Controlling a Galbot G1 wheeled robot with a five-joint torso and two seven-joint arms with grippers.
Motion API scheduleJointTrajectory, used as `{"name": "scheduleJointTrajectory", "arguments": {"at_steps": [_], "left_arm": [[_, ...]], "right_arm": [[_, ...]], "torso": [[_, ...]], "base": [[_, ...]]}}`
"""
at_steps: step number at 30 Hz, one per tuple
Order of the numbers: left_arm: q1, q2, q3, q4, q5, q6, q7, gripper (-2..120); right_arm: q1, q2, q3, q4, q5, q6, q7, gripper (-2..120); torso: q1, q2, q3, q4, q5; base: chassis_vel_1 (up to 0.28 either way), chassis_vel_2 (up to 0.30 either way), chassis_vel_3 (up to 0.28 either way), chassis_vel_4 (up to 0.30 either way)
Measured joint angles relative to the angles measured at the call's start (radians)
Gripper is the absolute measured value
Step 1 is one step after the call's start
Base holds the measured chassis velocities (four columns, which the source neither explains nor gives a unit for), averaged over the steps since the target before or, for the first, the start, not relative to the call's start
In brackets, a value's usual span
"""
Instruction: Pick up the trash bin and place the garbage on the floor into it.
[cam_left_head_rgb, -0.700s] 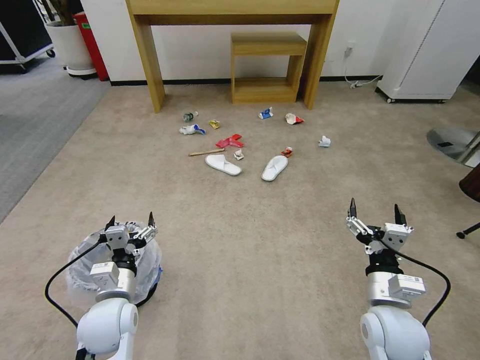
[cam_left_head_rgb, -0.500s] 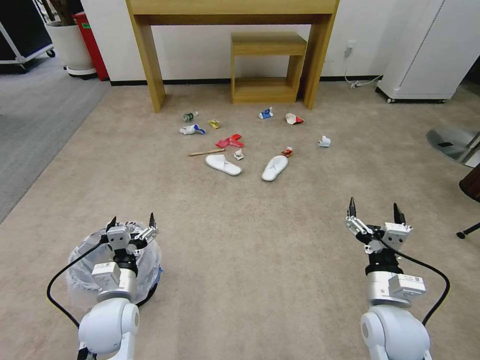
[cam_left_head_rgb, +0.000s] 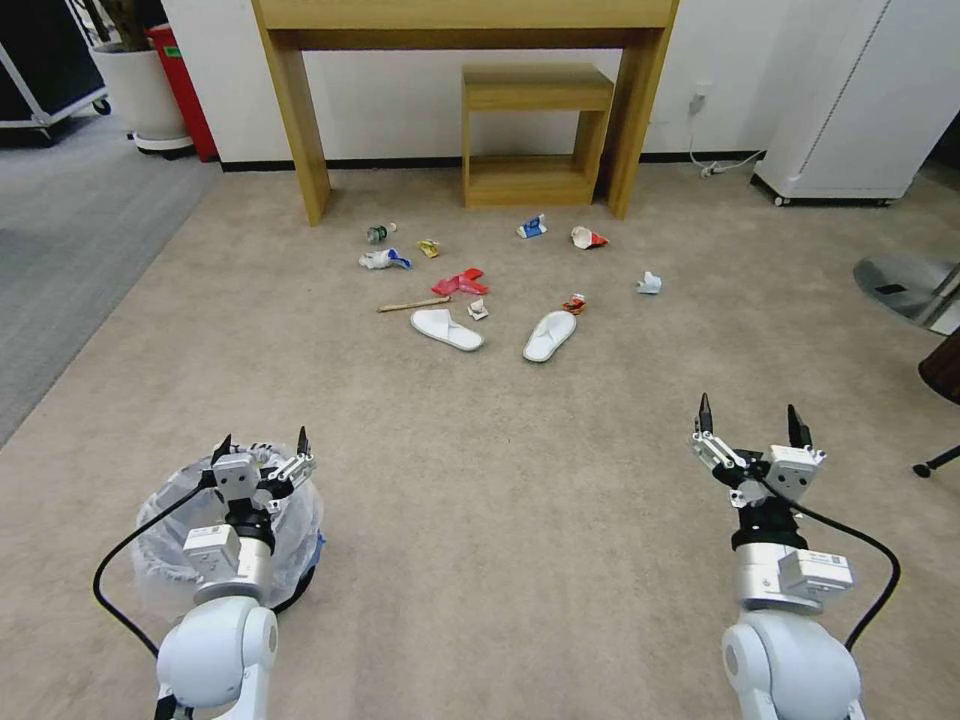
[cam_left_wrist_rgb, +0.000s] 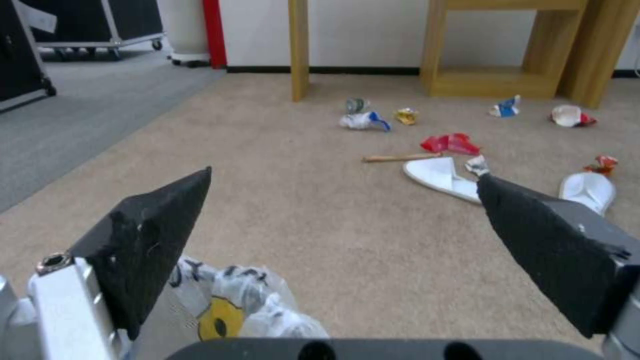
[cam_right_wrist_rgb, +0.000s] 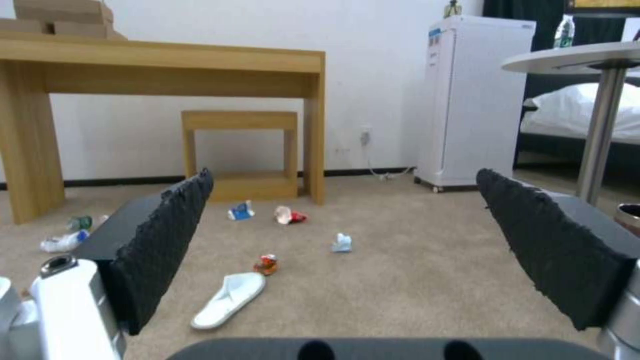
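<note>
The trash bin (cam_left_head_rgb: 160, 545), dark with a crinkly clear bag (cam_left_wrist_rgb: 250, 300) over its rim, stands on the beige floor (cam_left_head_rgb: 500, 480) at the near left. My left gripper (cam_left_head_rgb: 262, 440) hangs open just above the bin's far rim, with nothing between its fingers (cam_left_wrist_rgb: 153, 235). My right gripper (cam_left_head_rgb: 748, 410) is open and empty over bare carpet at the near right. The garbage lies farther ahead, in front of the desk: two white slippers (cam_left_head_rgb: 446, 329) (cam_left_head_rgb: 549, 335), red paper (cam_left_head_rgb: 460, 282), a wooden stick (cam_left_head_rgb: 412, 304), a small bottle (cam_left_head_rgb: 379, 233) and several crumpled wrappers (cam_left_head_rgb: 383, 259).
A wooden desk (cam_left_head_rgb: 300, 120) with a low wooden shelf (cam_left_head_rgb: 535, 135) under it stands against the far wall. A white cabinet (cam_left_head_rgb: 850, 100) is at the far right, a round metal table base (cam_left_head_rgb: 905, 285) at the right edge. Grey carpet (cam_left_head_rgb: 60, 250) and a white plant pot (cam_left_head_rgb: 140, 95) lie left.
Both arms have shifted only a little; the bin and the litter lie where they were.
</note>
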Motion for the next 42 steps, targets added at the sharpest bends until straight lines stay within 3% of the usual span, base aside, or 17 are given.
{"name": "scheduleJointTrajectory", "arguments": {"at_steps": [31, 42], "left_arm": [[-0.014, 0.007, -0.013, 0.016, -0.007, 0.001, -0.004, 100], [-0.020, 0.006, -0.014, 0.025, -0.008, 0.000, -0.005, 100]], "right_arm": [[0.017, 0.007, 0.003, -0.025, 0.010, 0.013, 0.020, 100], [0.022, 0.008, 0.004, -0.034, 0.006, 0.025, 0.008, 100]], "torso": [[0.000, 0.000, 0.000, 0.0000, 0.0000], [0.000, 0.000, 0.000, 0.0001, -0.0003]], "base": [[0.003, 0.004, -0.006, -0.003], [0.162, 0.160, -0.150, -0.150]]}}
